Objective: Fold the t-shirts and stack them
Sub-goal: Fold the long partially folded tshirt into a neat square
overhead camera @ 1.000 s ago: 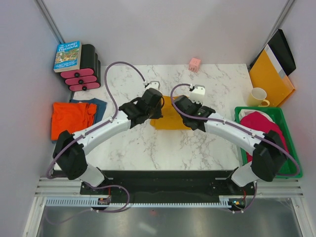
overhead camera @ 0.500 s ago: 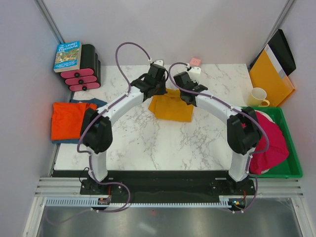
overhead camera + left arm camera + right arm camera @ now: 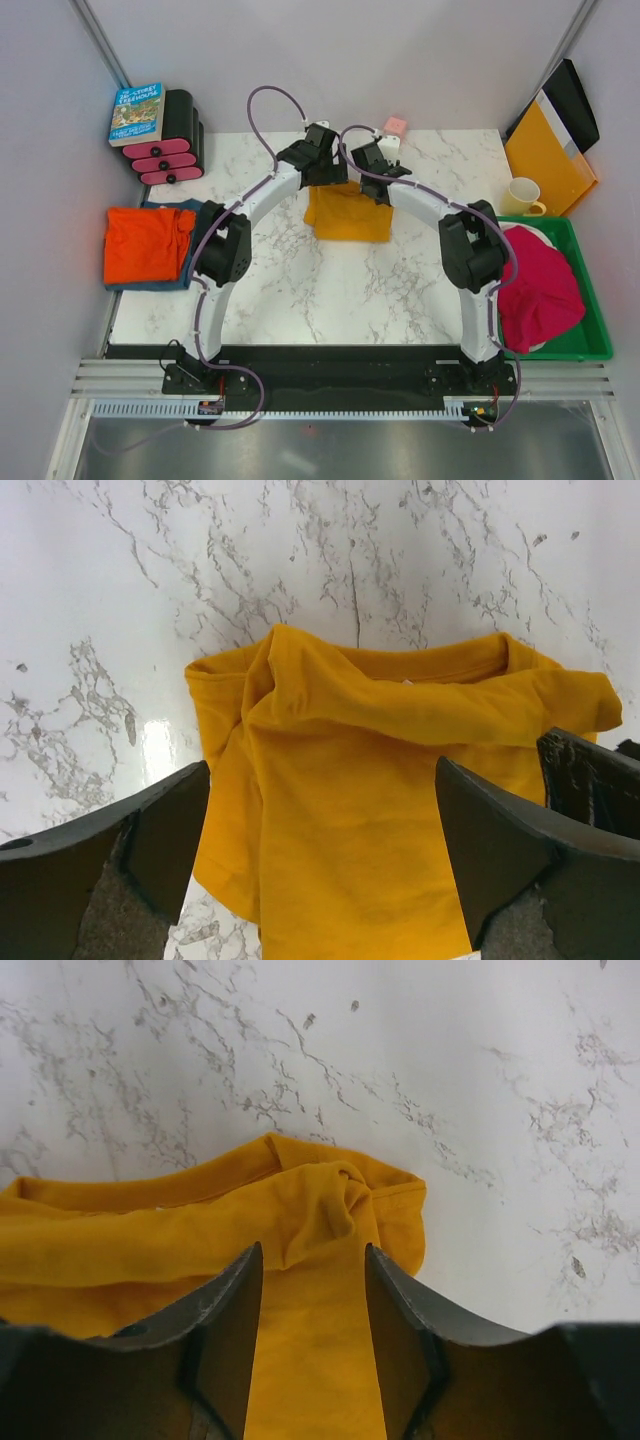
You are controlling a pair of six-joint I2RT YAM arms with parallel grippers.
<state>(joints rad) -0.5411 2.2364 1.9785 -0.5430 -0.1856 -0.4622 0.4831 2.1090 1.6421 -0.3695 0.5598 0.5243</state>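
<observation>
The left arm (image 3: 265,195) and right arm (image 3: 418,200) are wearing white shells between bulky black joint housings. Purple cables (image 3: 268,89) are looping off each one down to a black base plate (image 3: 330,372). In the wrist views, the left fingers (image 3: 150,830) and right fingers (image 3: 225,1310) are showing as dark, matte, scuffed wedges.

Four shirts, three spots on the table (image 3: 330,290).
Yellow shirt (image 3: 348,212): folded, far edge rumpled, lying far-centre. Orange shirt (image 3: 145,242): folded flat atop blue shirt (image 3: 200,211) at left edge, the blue showing only as a border. Pink shirt (image 3: 540,285): unfolded heap in bin (image 3: 590,345), right edge.
</observation>
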